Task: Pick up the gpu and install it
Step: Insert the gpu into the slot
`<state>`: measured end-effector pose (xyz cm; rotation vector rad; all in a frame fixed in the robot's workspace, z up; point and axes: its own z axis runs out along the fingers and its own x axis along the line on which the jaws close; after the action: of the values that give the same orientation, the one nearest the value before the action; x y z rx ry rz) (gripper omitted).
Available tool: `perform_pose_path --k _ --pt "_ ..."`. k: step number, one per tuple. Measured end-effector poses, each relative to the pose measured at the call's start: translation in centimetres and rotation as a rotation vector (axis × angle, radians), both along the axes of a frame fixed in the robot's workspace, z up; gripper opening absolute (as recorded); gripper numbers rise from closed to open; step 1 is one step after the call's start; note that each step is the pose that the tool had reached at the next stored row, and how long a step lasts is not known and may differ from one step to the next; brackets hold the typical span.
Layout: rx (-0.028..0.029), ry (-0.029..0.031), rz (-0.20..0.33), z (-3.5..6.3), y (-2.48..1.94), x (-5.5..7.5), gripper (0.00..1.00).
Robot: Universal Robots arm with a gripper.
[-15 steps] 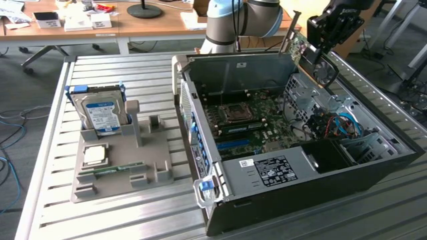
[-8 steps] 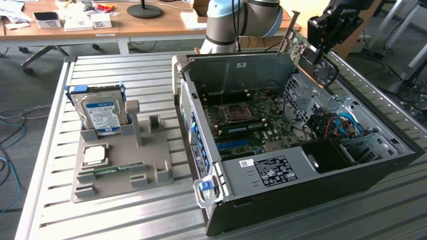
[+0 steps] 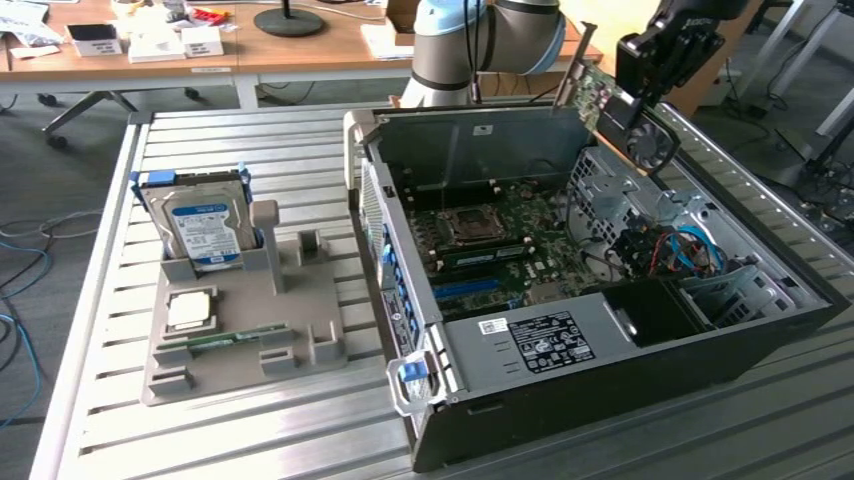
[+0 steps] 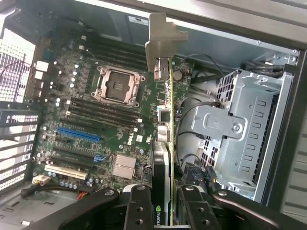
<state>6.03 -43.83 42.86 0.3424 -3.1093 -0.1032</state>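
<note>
The gpu (image 3: 627, 120), a green card with a dark fan face and a silver bracket, hangs tilted over the far right corner of the open computer case (image 3: 747, 345). My gripper (image 3: 641, 88) is shut on it from above. In the wrist view the gpu (image 4: 169, 143) shows edge-on between my black fingers (image 4: 139, 208), its bracket (image 4: 160, 38) pointing away. Below lies the green motherboard (image 4: 96, 120) with a blue slot (image 4: 79, 133) and several black slots. The card is clear of the board.
A silver drive cage (image 4: 244, 134) and cables sit beside the card inside the case. At the exterior view's left, a grey holder (image 3: 314, 325) carries a hard drive (image 3: 200, 225), a memory stick (image 3: 220, 338) and a chip (image 3: 191, 308). The robot base (image 3: 467, 40) stands behind the case.
</note>
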Motion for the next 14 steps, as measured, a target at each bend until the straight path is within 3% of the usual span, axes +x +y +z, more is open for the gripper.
perform_pose_path --k 14 --pt "0.0 0.0 0.069 0.0 0.0 0.0 0.27"
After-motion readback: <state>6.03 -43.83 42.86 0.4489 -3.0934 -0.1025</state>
